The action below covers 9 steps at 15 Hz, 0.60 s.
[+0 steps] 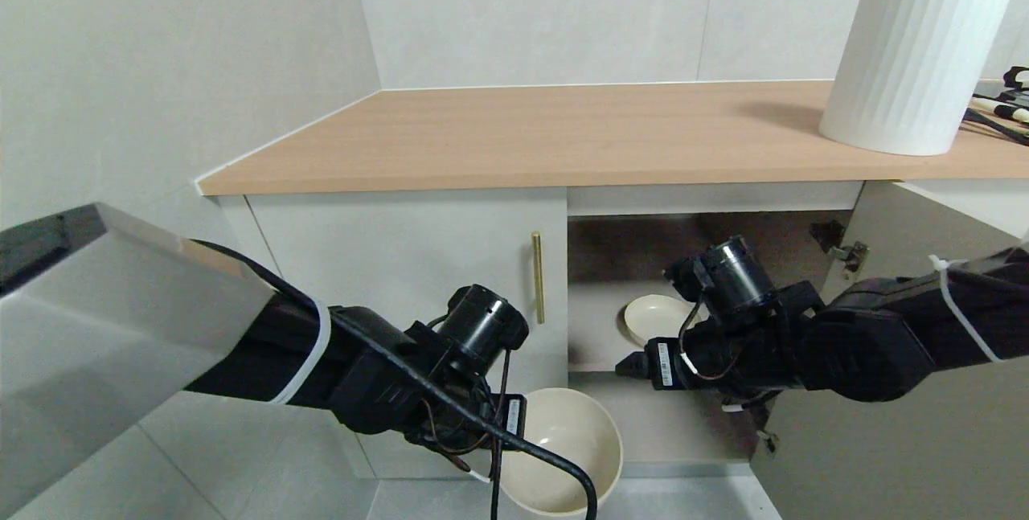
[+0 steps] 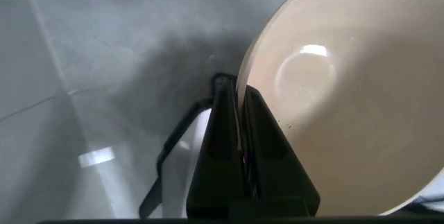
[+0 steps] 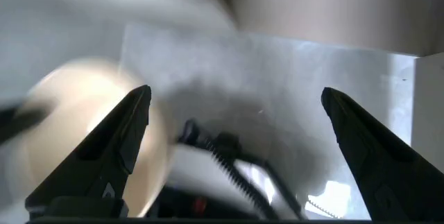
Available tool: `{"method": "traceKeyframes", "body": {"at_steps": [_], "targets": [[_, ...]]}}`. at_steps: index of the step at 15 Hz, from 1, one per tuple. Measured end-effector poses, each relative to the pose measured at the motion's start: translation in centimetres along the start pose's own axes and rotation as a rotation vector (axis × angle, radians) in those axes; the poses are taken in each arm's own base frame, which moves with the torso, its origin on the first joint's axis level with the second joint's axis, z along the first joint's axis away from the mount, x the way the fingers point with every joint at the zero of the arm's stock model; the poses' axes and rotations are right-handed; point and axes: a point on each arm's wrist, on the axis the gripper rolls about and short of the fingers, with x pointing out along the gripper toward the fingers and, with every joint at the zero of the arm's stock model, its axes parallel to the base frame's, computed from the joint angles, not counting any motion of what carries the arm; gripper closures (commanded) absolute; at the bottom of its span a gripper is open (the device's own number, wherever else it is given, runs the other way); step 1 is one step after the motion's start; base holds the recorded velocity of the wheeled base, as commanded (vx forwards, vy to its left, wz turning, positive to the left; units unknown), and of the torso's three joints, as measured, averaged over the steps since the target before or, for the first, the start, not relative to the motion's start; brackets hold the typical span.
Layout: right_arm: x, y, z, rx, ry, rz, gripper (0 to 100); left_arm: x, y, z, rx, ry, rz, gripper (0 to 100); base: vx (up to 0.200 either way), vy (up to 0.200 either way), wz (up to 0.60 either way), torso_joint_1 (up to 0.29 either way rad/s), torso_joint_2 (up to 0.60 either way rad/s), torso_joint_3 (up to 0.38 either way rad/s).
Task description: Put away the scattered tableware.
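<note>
**Cream bowl pinched at its rim before the open cupboard**

The cream round ceramic bowl (image 1: 575,444) is gripped at its rim by the left gripper (image 2: 239,98). Its fingers (image 2: 220,134) are drawn narrowly together, with one set against the inner wall and the other against the outer. The bowl is held low and tilted, just in front of the open white cupboard (image 1: 667,423). The right gripper (image 3: 236,102) is spread wide with nothing held, at the cupboard's mouth, near a pale round plate (image 1: 653,317) seen on the shelf inside.
</note>
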Motion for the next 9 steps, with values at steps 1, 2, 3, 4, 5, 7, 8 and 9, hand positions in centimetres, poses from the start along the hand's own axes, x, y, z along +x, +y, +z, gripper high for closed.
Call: {"method": "traceKeyframes", "body": {"at_steps": [1,2,3,4,5,7,8,9], "targets": [[-0.7,0.6,-0.5,-0.029,0.017,0.014,0,0.3,-0.1,-0.1,0.004,0.006,0.005,100,0.0,0.0,0.0,0.0,0.0,0.0],[-1.1,1.3,-1.0,-0.058,0.03,0.026,0,0.5,-0.2,-0.1,0.006,0.009,0.007,100,0.0,0.0,0.0,0.0,0.0,0.0],[-1.3,2.1,-1.9,-0.099,0.057,0.039,0,0.6,-0.2,0.0,0.004,0.003,0.012,100,0.0,0.0,0.0,0.0,0.0,0.0],[-1.3,2.8,-2.9,-0.136,0.083,0.048,0,0.7,-0.3,0.0,0.002,-0.003,0.021,100,0.0,0.0,0.0,0.0,0.0,0.0],[-1.2,3.3,-3.4,-0.156,0.099,0.054,0,0.7,-0.3,0.1,0.002,-0.01,0.029,100,0.0,0.0,0.0,0.0,0.0,0.0],[-0.2,3.5,-4.2,-0.169,0.126,0.042,0,0.5,-0.4,0.1,0.003,-0.02,0.035,100,0.0,0.0,0.0,0.0,0.0,0.0],[0.3,3.6,-4.4,-0.171,0.136,0.033,0,0.5,-0.4,0.1,0.004,-0.02,0.034,100,0.0,0.0,0.0,0.0,0.0,0.0],[0.8,3.7,-4.5,-0.171,0.141,0.028,0,0.4,-0.4,0.2,0.003,-0.023,0.034,100,0.0,0.0,0.0,0.0,0.0,0.0]]}}
